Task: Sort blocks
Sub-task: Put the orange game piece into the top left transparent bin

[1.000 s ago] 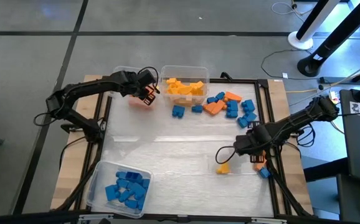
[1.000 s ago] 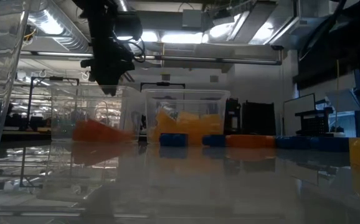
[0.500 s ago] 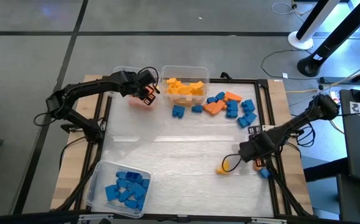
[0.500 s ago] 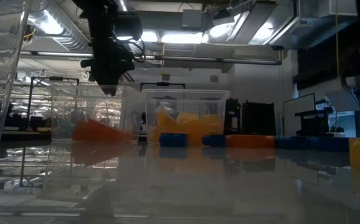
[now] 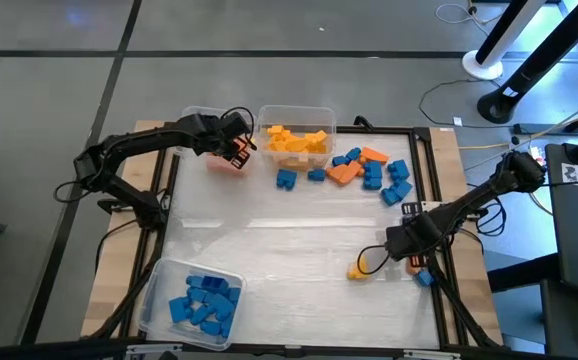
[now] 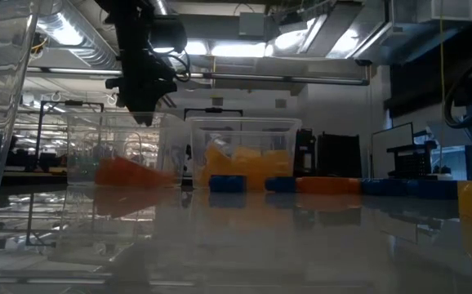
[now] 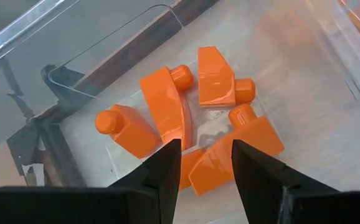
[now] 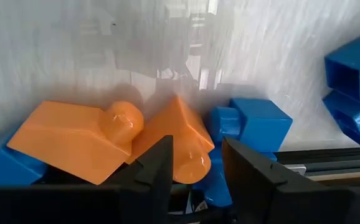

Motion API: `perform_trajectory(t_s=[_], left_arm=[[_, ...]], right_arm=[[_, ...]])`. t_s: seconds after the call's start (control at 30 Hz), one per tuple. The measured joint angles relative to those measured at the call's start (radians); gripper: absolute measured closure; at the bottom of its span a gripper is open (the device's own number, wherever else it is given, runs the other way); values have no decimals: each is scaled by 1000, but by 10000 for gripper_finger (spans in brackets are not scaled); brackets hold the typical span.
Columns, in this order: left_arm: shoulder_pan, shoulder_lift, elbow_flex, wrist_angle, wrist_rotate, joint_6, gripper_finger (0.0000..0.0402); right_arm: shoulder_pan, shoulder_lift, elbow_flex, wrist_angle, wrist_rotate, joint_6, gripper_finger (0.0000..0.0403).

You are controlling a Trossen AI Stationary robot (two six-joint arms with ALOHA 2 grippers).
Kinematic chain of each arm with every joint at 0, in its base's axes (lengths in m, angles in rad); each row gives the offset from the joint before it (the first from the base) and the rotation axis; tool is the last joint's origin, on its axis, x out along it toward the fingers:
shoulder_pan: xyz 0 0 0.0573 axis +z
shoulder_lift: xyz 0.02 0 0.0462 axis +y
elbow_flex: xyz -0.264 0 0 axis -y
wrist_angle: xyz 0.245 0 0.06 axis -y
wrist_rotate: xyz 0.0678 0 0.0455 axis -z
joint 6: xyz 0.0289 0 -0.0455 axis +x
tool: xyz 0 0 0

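Right gripper (image 8: 195, 165) closing in on an orange block (image 8: 174, 146) at the lower right of the high view; left gripper (image 5: 237, 150) waits over the orange bin (image 5: 197, 115) at upper left.

The right jaws straddle the block, part open; whether they grip it yet is hard to say. Left jaws hang part open, empty. Next comes a reopening of the right jaws. Loose blocks (image 5: 369, 172) litter the pale counter (image 5: 289, 245); a dim workshop lies behind.

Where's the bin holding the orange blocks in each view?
High view: upper left of the table, bin under the left pincer.
Low view: left of centre.
Left wrist view: fills the picture.
Right wrist view: not in it.
Shared landmark: the orange blocks inside it.
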Motion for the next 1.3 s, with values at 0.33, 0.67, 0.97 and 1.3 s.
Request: perform_trajectory(t_s=[0.33,0.67,0.97,1.3], left_arm=[[0,0,0,0,0,1,270],[0,0,0,0,0,3,270],[0,0,0,0,0,3,270],[0,0,0,0,0,3,270]], right_arm=[[-1,0,0,0,-7,4,267],[-1,0,0,5,-7,38,234],[-1,0,0,19,-86,96,153],[-1,0,1,18,-181,139,150]])
